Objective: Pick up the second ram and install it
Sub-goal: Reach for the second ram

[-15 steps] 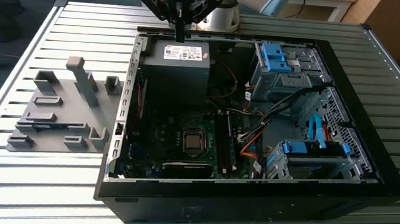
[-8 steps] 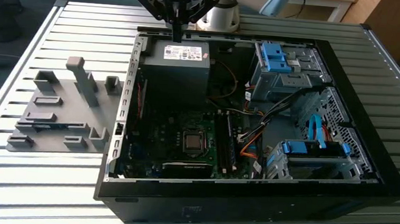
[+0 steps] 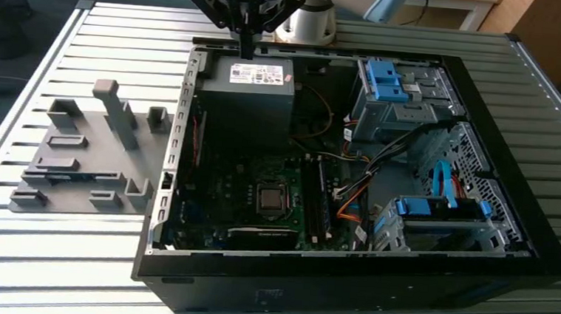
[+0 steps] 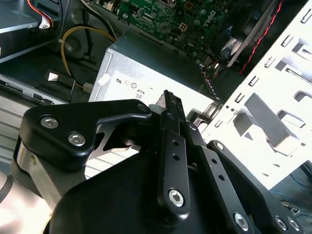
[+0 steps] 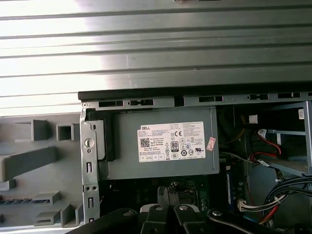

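Observation:
My gripper (image 3: 246, 49) hangs shut with nothing in it, just above the grey power supply (image 3: 250, 88) at the back of the open computer case (image 3: 351, 277). In both wrist views its black fingers (image 4: 169, 105) (image 5: 169, 194) point at the labelled power supply (image 5: 161, 146). A thin green-blue strip that looks like the second ram (image 3: 62, 176) lies in a slot of the grey holder plate (image 3: 83, 151) on the exterior view's left, well away from the gripper. The first wrist view shows that strip (image 5: 22, 200) at the plate's edge. The memory slots (image 3: 319, 204) sit beside the processor socket on the motherboard (image 3: 248, 199).
Upright grey blocks (image 3: 115, 112) stand on the holder plate. Blue-tabbed drive cages (image 3: 389, 79) (image 3: 435, 208) and loose cables (image 3: 358, 185) fill the case's side on the exterior view's right. The case walls rise above the slatted metal table (image 3: 56, 260).

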Controlling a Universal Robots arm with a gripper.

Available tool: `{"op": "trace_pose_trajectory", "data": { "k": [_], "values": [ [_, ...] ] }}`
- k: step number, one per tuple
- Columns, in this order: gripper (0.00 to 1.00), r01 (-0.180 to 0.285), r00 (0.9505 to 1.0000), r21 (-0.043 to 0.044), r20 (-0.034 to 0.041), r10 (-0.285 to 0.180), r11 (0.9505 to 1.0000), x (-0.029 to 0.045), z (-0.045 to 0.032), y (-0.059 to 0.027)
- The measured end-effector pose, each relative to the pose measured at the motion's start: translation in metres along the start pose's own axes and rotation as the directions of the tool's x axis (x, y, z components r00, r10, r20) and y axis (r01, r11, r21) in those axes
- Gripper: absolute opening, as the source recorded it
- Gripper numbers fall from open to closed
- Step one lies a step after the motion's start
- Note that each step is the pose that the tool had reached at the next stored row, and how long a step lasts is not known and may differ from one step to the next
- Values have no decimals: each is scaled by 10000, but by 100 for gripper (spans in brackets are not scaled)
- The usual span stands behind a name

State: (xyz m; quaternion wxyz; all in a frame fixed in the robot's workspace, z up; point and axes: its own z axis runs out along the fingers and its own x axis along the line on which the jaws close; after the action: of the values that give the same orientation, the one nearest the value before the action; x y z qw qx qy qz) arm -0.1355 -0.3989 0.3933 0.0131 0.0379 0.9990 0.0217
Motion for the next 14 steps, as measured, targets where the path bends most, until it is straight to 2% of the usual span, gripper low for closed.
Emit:
{"op": "trace_pose_trajectory", "data": {
  "k": [14],
  "values": [
    [11, 2, 10000, 0, 0, -2, 10000, 41, 2, -3]
  ]
}}
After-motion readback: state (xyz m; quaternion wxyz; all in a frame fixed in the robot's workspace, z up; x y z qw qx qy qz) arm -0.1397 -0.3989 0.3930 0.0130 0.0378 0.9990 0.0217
